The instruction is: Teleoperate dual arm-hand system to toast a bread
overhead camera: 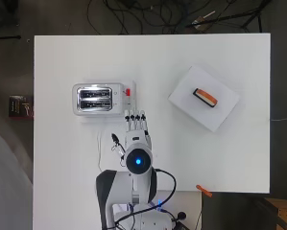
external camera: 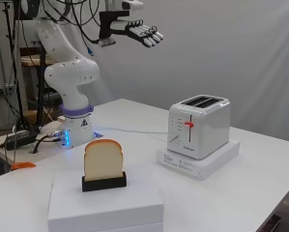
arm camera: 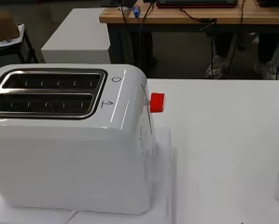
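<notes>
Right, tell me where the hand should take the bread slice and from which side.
Take the bread by its rounded top, coming from above. It stands upright on edge in a low black holder on a white box, so the lower edge is shut in while the top and both flat faces are free. The hand could pinch across those faces and lift straight up.

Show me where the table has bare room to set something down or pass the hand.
Bare: the wide strip between the toaster and the white box holding the bread slice, the whole far edge of the table, and the near right corner by the orange object. Crowded: near the arm's base, where cables lie. The hand hangs high and open, beside the toaster.
</notes>
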### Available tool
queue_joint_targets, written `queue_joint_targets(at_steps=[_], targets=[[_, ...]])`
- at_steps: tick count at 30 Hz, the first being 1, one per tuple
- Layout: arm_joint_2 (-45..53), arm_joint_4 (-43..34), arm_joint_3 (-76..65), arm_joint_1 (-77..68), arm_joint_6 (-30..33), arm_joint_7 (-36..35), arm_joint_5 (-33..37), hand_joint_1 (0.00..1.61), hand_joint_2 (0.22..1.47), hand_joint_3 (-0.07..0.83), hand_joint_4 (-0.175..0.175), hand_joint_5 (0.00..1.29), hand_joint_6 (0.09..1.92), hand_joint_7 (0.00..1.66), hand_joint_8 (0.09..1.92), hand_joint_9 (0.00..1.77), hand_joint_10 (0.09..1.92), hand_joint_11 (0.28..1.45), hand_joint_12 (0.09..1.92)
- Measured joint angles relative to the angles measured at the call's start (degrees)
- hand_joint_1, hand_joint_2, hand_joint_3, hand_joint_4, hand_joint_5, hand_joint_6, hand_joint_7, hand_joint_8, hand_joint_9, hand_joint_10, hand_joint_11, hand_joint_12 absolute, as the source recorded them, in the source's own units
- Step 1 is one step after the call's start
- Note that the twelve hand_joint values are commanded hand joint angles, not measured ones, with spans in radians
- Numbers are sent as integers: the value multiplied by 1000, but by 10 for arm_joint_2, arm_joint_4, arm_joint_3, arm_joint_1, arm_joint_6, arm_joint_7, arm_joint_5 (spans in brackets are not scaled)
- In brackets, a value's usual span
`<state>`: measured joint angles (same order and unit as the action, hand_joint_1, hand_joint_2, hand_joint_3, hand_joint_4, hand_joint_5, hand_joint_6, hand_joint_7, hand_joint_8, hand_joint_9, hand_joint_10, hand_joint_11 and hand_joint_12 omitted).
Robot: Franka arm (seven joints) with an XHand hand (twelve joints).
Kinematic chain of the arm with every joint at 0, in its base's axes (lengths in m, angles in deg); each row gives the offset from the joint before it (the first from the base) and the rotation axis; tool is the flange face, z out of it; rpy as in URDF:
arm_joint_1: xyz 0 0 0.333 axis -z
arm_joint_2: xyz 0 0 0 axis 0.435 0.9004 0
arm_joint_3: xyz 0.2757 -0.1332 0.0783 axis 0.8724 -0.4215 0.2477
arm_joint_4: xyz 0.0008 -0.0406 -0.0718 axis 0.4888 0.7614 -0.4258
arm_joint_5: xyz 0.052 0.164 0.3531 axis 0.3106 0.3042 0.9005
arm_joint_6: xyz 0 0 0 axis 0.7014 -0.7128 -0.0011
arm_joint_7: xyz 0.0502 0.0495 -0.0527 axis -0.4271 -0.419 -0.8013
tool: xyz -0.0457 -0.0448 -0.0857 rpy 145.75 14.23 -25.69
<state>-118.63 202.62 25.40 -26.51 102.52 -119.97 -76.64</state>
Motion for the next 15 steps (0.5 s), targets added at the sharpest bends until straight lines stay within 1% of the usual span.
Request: queue_joint_targets(at_steps=[2,5,9,11,12,15], targets=[[30,-6,-3,-3,6,-27,11,72,1200,7,-79,152,87,254,87,372,87,395,87],[63,-13,-4,-6,10,-43,23,65,1204,6,-84,158,87,245,87,360,87,390,87],[51,-28,-6,-7,-1,-38,28,13,1195,0,-85,207,87,250,87,343,87,381,87],[46,-40,-10,-5,-14,-22,24,2,1181,-6,-75,226,87,251,87,334,87,376,87],[50,-48,-14,-3,-23,-10,20,1,1173,-9,-63,239,87,253,87,330,87,374,87],[78,-67,-40,2,-45,27,6,0,1154,-5,-38,277,87,304,87,413,87,412,87]])
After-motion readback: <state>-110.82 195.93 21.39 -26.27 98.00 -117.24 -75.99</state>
